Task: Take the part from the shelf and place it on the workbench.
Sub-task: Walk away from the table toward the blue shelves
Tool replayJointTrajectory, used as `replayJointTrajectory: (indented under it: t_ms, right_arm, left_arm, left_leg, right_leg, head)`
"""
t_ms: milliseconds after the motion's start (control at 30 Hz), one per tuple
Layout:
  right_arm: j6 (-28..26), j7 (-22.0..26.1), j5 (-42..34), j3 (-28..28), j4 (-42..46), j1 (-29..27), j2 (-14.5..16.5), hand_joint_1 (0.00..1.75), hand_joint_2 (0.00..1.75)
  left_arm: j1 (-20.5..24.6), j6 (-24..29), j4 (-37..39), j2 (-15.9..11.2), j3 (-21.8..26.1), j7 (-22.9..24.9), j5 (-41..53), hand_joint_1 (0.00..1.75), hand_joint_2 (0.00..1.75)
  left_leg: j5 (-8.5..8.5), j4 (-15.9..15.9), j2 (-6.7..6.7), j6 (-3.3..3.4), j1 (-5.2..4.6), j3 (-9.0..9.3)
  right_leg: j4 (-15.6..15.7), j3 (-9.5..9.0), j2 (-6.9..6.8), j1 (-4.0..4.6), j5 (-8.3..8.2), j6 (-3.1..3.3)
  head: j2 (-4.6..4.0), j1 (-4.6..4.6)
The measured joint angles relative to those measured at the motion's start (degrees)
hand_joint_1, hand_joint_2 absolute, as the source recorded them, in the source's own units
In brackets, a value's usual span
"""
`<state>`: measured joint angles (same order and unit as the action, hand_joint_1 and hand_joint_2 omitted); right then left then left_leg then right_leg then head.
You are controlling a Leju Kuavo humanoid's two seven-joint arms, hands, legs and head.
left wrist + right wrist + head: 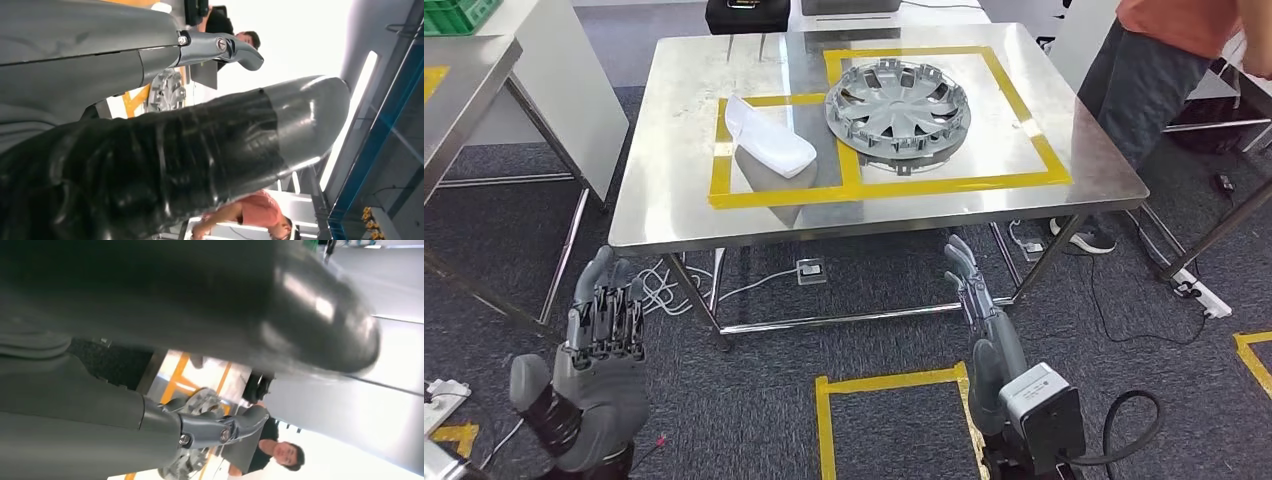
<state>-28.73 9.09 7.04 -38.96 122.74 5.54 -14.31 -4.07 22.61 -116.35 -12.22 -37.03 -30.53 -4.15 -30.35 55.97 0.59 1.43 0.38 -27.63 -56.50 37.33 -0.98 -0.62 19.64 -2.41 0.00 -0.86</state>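
**Both hands empty, parts resting on the steel desk**

From the head view I see a shiny steel desk (674,215) marked with yellow tape (864,188) in two adjoining rectangles. A grey wheel cover (897,103) lies flat in the larger rectangle. A white curved plastic part (769,136) lies in the smaller rectangle just beside it, apart from the wheel cover.

My left hand (604,345) hangs low in front of the desk, fingers extended upward and slightly apart, holding nothing. My right hand (974,295) is also below the desk edge, fingers stretched out, empty.

A person in an orange shirt (1184,20) and dark trousers stands at the desk's far right corner. Cables (659,285) lie on the dark carpet beneath.
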Motion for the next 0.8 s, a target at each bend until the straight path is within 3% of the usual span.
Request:
replayJointTrajectory:
  t_ms: [33,67,133,167,200,233,333,400,500,533,567,600,667,700,733,800]
  right_arm:
    - [0.0,-0.02,0.0,0.0,-0.01,-0.05,-0.02,0.0,0.0]
    - [0.0,-0.03,0.0,0.01,-0.01,-0.08,-0.04,0.0,0.0]
    - [0.0,-0.08,0.0,0.01,-0.01,-0.12,-0.09,0.0,0.0]
    - [0.0,-0.09,0.0,0.01,-0.01,-0.11,-0.1,0.0,0.0]
    - [0.01,-0.11,0.0,0.01,-0.01,-0.12,-0.11,0.0,0.0]
    - [0.03,-0.14,0.0,0.01,-0.01,-0.13,-0.11,0.0,0.0]
    - [0.13,-0.17,0.0,0.01,-0.01,-0.12,-0.11,0.0,0.0]
    - [0.15,-0.19,0.0,0.01,-0.01,-0.11,-0.11,0.0,0.0]
    - [0.44,-0.23,0.03,-0.02,-0.01,0.1,-0.1,0.0,0.0]
    - [0.55,-0.25,0.04,-0.04,-0.04,0.15,-0.09,0.0,0.0]
    - [0.58,-0.26,0.05,-0.04,-0.09,0.14,-0.07,0.0,0.0]
    - [0.59,-0.27,0.08,-0.05,-0.16,0.1,-0.03,0.0,0.0]
    - [0.59,-0.28,0.26,-0.08,-0.3,0.05,0.07,0.0,0.0]
    - [0.57,-0.3,0.43,-0.09,-0.39,0.01,0.13,0.0,0.0]
    - [0.54,-0.34,0.61,-0.1,-0.46,0.0,0.16,0.0,0.0]
    - [0.44,-0.49,0.98,-0.13,-0.55,-0.04,0.21,0.0,0.0]
  left_arm:
    - [-0.01,-0.02,0.01,0.01,0.03,0.01,-0.01,0.0,0.0]
    - [0.0,-0.04,0.02,0.03,0.04,0.01,-0.02,0.0,0.0]
    - [0.01,-0.11,0.03,0.07,0.06,0.02,-0.04,0.0,0.0]
    - [0.0,-0.16,0.03,0.07,0.07,0.02,-0.06,0.0,0.0]
    - [-0.01,-0.22,0.03,0.07,0.07,0.02,-0.09,0.0,0.0]
    - [-0.01,-0.31,0.03,0.07,0.08,0.02,-0.14,0.0,0.0]
    - [-0.01,-0.52,0.03,0.07,0.09,0.02,-0.27,0.0,0.0]
    - [-0.01,-0.57,0.03,0.07,0.09,0.01,-0.29,0.0,0.0]
    - [0.09,-0.98,0.03,0.08,0.16,-0.04,-0.39,0.0,0.0]
    - [0.07,-1.13,0.03,0.08,0.23,-0.07,-0.46,0.0,0.0]
    - [-0.01,-1.18,0.04,0.08,0.33,-0.07,-0.54,0.0,0.0]
    - [-0.09,-1.24,0.06,0.08,0.43,-0.08,-0.65,0.0,0.0]
    - [-0.16,-1.48,0.1,0.08,0.59,-0.1,-0.85,0.0,0.0]
    - [-0.17,-1.62,0.12,0.08,0.65,-0.13,-0.94,0.0,0.0]
    - [-0.19,-1.75,0.15,0.07,0.74,-0.15,-1.02,0.0,0.0]
    - [-0.23,-1.99,0.19,0.07,0.96,-0.18,-1.21,0.0,0.0]
  left_leg:
    - [0.74,-0.06,-0.04,0.44,0.06,-0.56]
    - [1.55,-0.18,-0.06,0.81,0.17,-1.27]
    - [3.18,-0.16,-0.32,1.2,0.16,-2.71]
    - [4.01,-0.07,-0.51,1.29,0.11,-3.65]
    - [4.88,0.07,-0.79,1.28,0.04,-4.7]
    - [5.73,0.25,-1.13,1.21,-0.02,-5.99]
    - [7.31,0.71,-1.96,1.04,-0.16,-8.6]
    - [7.51,0.77,-2.1,1.01,-0.18,-8.92]
    - [10.68,-0.02,-3.99,-0.59,0.27,-10.08]
    - [10.71,0.23,-4.14,-1.23,0.41,-10.76]
    - [8.74,1.58,-3.51,-1.49,0.42,-11.32]
    - [5.54,4.17,-2.55,-1.7,0.48,-12.12]
    - [-0.47,11.68,-1.31,-2.32,0.73,-13.59]
    - [-1.27,15.13,-1.1,-2.62,0.87,-13.83]
    - [-0.28,17.44,-0.97,-2.89,1.02,-13.46]
    - [4.08,17.16,-0.24,-3.29,1.25,-10.42]
  right_leg:
    - [-0.75,0.47,0.14,-0.06,1.25,-0.34]
    - [-2.58,1.23,0.31,-0.09,3.78,-0.64]
    - [-9.23,2.63,0.53,-0.11,10.66,-1.01]
    - [-12.99,2.98,0.55,-0.11,12.86,-1.06]
    - [-15.88,2.81,0.57,-0.1,13.34,-1.01]
    - [-17.35,2.1,0.62,-0.07,12.35,-0.88]
    - [-15.41,-1.24,0.91,0.05,8.01,-0.31]
    - [-14.46,-2.03,1.04,0.09,7.52,-0.18]
    - [-1.89,-9.53,2.74,0.45,9.63,1.27]
    - [2.3,-11.64,2.87,0.46,10.01,1.83]
    - [2.65,-11.19,2.09,0.29,9.24,2.11]
    - [2.83,-10.51,1.33,0.13,8.5,2.3]
    - [2.57,-8.75,-0.01,0.15,7.08,2.47]
    - [2.31,-7.74,-0.73,0.13,6.34,2.39]
    - [1.93,-6.65,-1.44,0.09,5.61,2.28]
    - [0.75,-4.12,-2.76,-0.05,4.37,1.85]
  head:
    - [0.0,0.06]
    - [0.0,0.25]
    - [0.0,0.84]
    - [0.0,1.05]
    - [0.0,1.16]
    - [0.0,1.21]
    - [0.0,1.27]
    - [0.0,1.29]
    - [0.0,1.32]
    - [0.0,1.26]
    - [0.0,1.08]
    - [0.0,0.73]
    - [0.0,-0.12]
    - [0.0,-0.5]
    - [0.0,-0.85]
    - [0.0,-1.44]
